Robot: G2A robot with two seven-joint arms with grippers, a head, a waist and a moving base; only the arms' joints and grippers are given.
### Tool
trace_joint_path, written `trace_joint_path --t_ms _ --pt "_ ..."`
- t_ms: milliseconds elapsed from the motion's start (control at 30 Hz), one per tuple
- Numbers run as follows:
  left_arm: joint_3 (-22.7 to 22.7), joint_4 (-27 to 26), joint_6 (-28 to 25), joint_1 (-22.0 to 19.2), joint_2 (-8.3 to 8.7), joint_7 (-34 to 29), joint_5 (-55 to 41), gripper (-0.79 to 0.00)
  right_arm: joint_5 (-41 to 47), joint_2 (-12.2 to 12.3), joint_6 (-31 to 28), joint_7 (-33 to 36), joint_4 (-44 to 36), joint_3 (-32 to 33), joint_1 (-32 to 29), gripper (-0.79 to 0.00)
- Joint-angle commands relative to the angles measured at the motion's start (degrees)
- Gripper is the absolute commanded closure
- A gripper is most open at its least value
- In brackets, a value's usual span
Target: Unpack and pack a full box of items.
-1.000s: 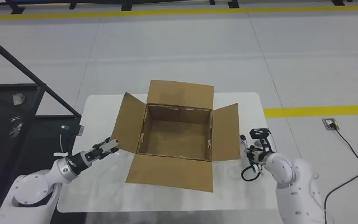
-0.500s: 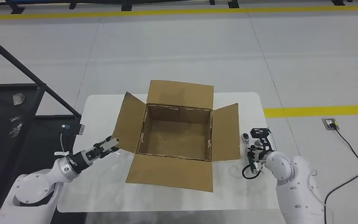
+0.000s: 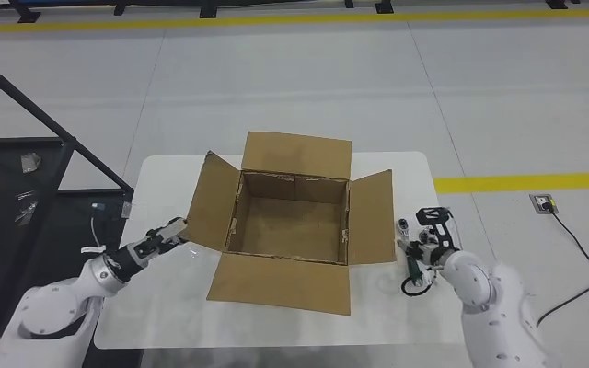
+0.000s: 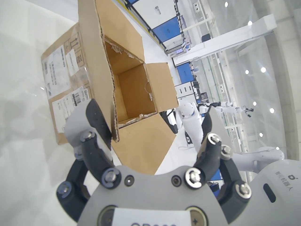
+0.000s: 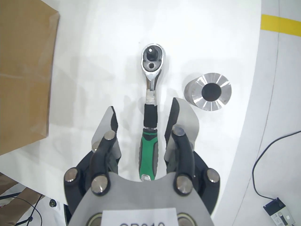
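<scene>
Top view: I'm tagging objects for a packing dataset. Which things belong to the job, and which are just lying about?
Job: cardboard box, open and empty; ratchet wrench; metal cylinder beside it.
Lying about: black rack off the table; power box and cable on the floor.

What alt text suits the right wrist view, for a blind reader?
The right gripper, jaws open, hangs over a green-handled ratchet wrench lying on the white table. A metal cylinder stands beside the wrench, a cardboard box flap farther off.
</scene>
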Motion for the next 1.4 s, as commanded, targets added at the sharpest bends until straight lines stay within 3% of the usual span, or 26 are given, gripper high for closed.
trace_joint_path --t_ms 0,233,600,900,1033,1367 --pt "-1.2 -0.3 0.0 0.7 -0.15 2.4 -3.8 -0.785 1.8 0.1 -0.1 -0.6 -7.0 0.5 -3.2 -0.785" --pt "-7.5 -1.6 -1.4 5.4 -0.35 10.8 -8.6 -0.785 10.6 0.2 1.8 -3.4 -25.6 2.2 -11.8 -0.785" --pt "-15.2 -4.3 -2.1 13.2 -1.33 20.2 -18.6 -0.785 10.3 0.3 1.6 -4.0 -25.8 2.0 -12.1 -0.785" --pt "-15.3 -5.3 2.9 15.5 -2.34 27.4 -21.0 -0.785 9.4 0.6 2.6 -9.2 -27.5 -0.2 -14.1 -0.785" --pt "-13.0 -6.4 7.2 16.0 -2.13 24.4 -11.9 -0.785 10.4 0.9 3.6 -8.9 -26.0 -0.4 -13.3 -0.785" --pt "-12.9 -5.9 7.7 16.1 -2.11 25.2 -10.4 -0.785 11.1 1.0 4.4 -8.2 -25.4 -0.2 -13.1 -0.785"
